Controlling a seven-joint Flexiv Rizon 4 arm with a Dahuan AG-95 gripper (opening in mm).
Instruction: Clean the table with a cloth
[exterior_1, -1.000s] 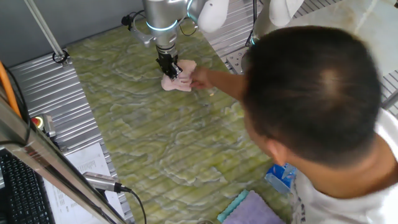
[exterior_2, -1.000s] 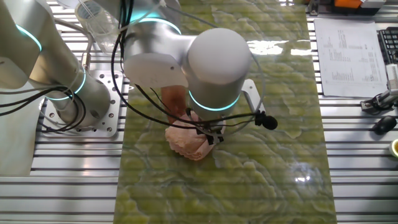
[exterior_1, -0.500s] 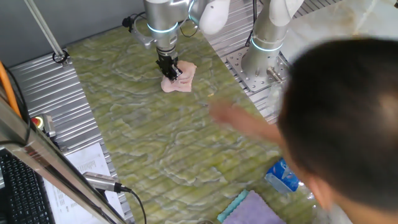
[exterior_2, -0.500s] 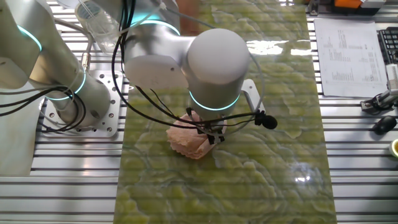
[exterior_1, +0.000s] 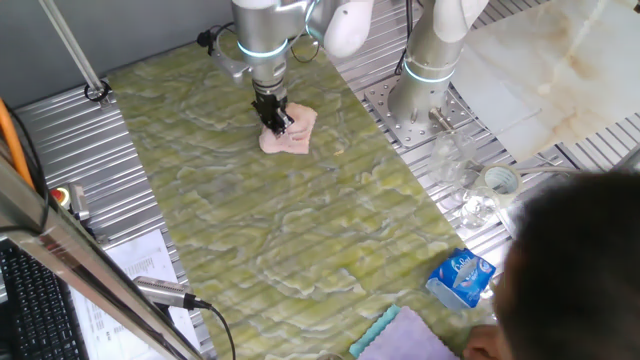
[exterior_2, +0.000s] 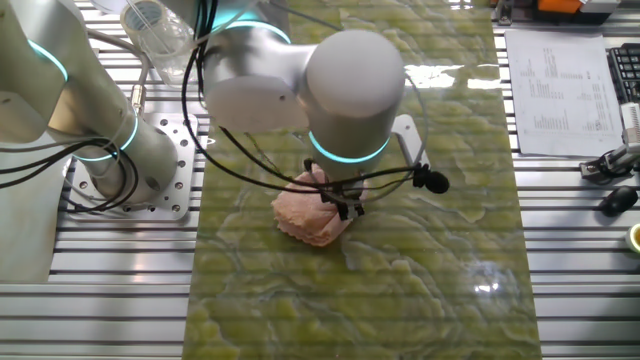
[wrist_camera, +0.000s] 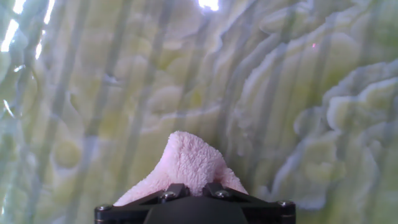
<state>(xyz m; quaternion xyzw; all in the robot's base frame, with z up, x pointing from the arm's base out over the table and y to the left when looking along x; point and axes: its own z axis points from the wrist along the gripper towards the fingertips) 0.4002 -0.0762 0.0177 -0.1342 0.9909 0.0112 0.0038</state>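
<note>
The pale pink cloth (exterior_1: 292, 131) lies bunched on the yellow-green marbled table (exterior_1: 280, 230), near its far end. My gripper (exterior_1: 274, 122) points straight down and is shut on the cloth, pressing it to the table. In the other fixed view the cloth (exterior_2: 308, 214) shows under the arm's wrist, and the gripper (exterior_2: 340, 205) is mostly hidden by it. In the hand view the cloth (wrist_camera: 186, 163) bulges up between the two dark fingertips (wrist_camera: 175, 190), with the table (wrist_camera: 280, 112) beyond.
A person's head (exterior_1: 575, 270) fills the lower right corner. A blue packet (exterior_1: 460, 278), clear cups (exterior_1: 470, 195), a tape roll (exterior_1: 499, 180) and a lavender-and-teal cloth (exterior_1: 400, 338) lie at the right and near edge. Ribbed metal panels (exterior_1: 70, 150) flank the table.
The person's hand has left the cloth and drawn back to the near edge. My gripper has slid the cloth slightly along the table.
</note>
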